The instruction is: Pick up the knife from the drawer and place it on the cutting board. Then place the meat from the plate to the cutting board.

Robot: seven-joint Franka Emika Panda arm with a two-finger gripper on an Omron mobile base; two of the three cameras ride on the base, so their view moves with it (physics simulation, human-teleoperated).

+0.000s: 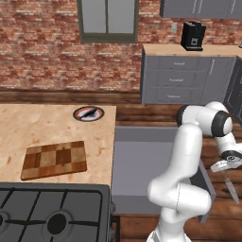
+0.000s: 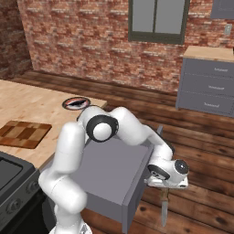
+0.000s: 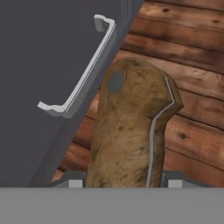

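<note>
One knife (image 2: 163,208), one drawer (image 1: 142,165), one cutting board (image 1: 54,159), one plate (image 1: 88,113), one meat (image 1: 92,112) piece. Gripper (image 2: 165,186) pinching the knife by its brown handle, out past the open drawer's front, over the wooden floor (image 2: 201,151). Long axis near vertical, blade pointing down at the floor, handle up between the fingers. Meat lying on the plate, back on the counter (image 1: 47,127). Board just in front, bare, beside the stove (image 1: 47,212).
</note>
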